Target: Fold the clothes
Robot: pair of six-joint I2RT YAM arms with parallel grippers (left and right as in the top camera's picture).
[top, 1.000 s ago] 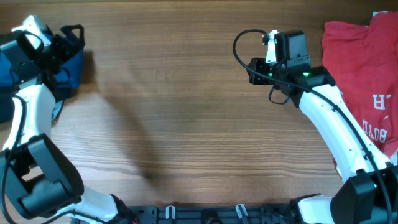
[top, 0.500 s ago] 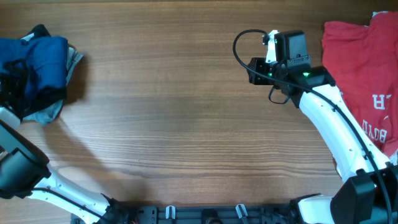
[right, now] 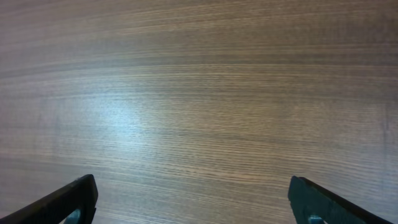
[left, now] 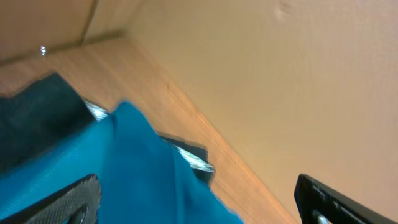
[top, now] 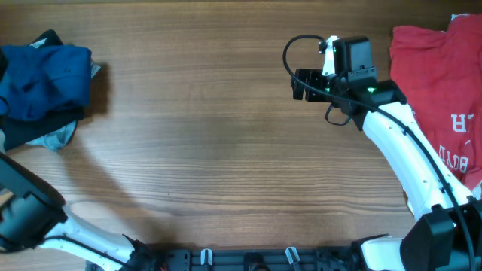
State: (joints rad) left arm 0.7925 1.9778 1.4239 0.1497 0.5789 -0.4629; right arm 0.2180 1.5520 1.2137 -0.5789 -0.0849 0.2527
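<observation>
Left arm (top: 26,214) swung mostly off-frame; blue shirt (top: 45,71) sits cropped.

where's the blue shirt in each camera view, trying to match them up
Overhead: the blue shirt lies bunched at the far left edge, in the upper part of the picture.
Left wrist: the blue shirt fills the lower left, seen close up.
Right wrist: not in it; only bare wood shows.
Shared landmark: the wooden table, visible in all three views.
</observation>
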